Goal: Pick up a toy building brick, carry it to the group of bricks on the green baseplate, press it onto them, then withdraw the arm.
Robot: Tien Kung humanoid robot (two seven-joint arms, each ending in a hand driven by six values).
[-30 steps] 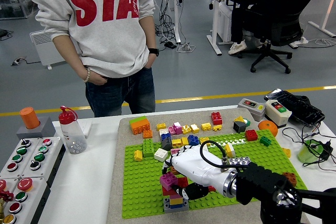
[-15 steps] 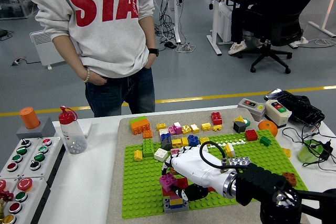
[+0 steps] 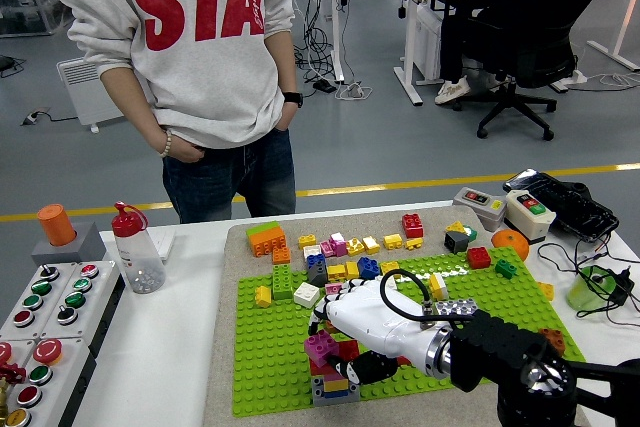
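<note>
Risk of a skewed press low in the frame, just left of centre: white five-fingered right hand [image 3: 352, 319] over the small stack of mixed-colour plastic bricks [image 3: 333, 372] on the green studded baseplate [image 3: 262, 372], fingers curled down, magenta plastic brick [image 3: 321, 346] right at the fingertips on top of that stack. Hard to tell whether held or already seated, since the palm hides the contact. Likely trouble if studs sit misaligned: brick perched crooked, or stack tipping toward the lower left. Likely trouble on withdrawal too, with a finger dragging the brick back off, or the black forearm brushing loose bricks around centre frame. No left hand visible anywhere.

White tabletop [image 3: 165, 347] under a grey felt mat [image 3: 222, 347] carrying the baseplate; scattered yellow, pink, orange, red and blue loose bricks [image 3: 345, 247] along the mat's upper part. Clear plastic bottle with red cap [image 3: 135, 249] and panel of red and green push buttons [image 3: 40, 312] at left. Person in a grey sweatshirt [image 3: 185, 57] standing at top, hands in pockets. Office floor, desks and a black swivel chair [image 3: 535, 42] at upper right
</note>
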